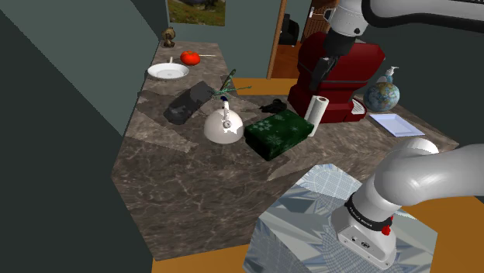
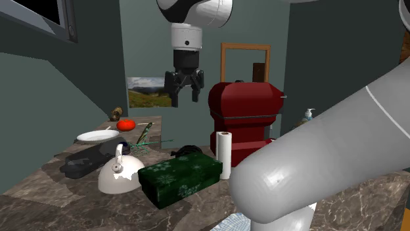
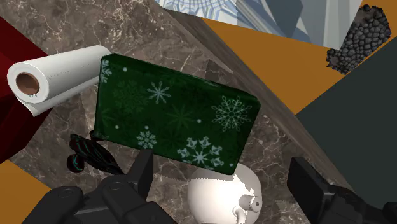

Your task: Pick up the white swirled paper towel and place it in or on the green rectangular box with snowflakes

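Wrist view: the claw (image 3: 222, 167) hangs spread and empty above the green box (image 3: 172, 118), with the paper towel (image 3: 63, 75) off to one side. An off-centre descent could topple that upright roll.

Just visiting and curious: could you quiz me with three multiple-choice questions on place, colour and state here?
1. Where is the paper towel roll? A on the green box B upright beside it C inside it
2. The big appliance behind it is: A blue B yellow C dark red
3. The end effector is: A open, empty B shut on the roll C shut on the box
Answers: B, it stands on the counter at the box's end; C, plainly dark red; A, its fingers stand apart in mid-air.
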{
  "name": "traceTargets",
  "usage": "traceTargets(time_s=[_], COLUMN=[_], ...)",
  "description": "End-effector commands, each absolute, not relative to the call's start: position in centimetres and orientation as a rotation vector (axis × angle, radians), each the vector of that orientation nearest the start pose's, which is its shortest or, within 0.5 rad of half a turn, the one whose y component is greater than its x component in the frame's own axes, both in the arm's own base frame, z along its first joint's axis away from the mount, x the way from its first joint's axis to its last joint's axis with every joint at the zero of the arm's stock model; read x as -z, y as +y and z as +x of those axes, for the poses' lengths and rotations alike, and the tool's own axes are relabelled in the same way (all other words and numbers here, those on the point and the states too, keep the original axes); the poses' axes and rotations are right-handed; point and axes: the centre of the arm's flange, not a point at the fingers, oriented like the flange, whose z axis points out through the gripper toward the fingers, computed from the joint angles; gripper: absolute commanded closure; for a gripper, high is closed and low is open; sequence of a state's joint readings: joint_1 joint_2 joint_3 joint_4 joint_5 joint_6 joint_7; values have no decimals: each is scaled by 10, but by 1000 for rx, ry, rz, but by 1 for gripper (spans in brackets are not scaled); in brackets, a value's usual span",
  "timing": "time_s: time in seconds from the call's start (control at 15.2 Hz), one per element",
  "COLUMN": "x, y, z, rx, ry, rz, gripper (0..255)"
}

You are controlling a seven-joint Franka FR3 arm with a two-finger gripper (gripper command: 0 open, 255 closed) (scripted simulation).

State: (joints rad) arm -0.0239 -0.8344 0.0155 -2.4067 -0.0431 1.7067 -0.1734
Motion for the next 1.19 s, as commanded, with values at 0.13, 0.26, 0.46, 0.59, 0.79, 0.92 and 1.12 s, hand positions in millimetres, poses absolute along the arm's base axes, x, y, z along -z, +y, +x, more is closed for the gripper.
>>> traceTargets(time_s=[0.13,0.26,0.46,0.59,0.79,0.92,1.12], x=[-582,-569,-551,-538,-520,-507,-489], y=[-29,-52,-87,-110,-145,-169,-204], z=[309,312,315,318,323,326,331], rx=[204,202,199,197,194,192,188], ry=[-274,-286,-305,-317,-336,-348,-367], rz=[-3189,-3187,-3184,-3182,-3179,-3177,-3174], gripper=[0,0,0,0,0,0,0])
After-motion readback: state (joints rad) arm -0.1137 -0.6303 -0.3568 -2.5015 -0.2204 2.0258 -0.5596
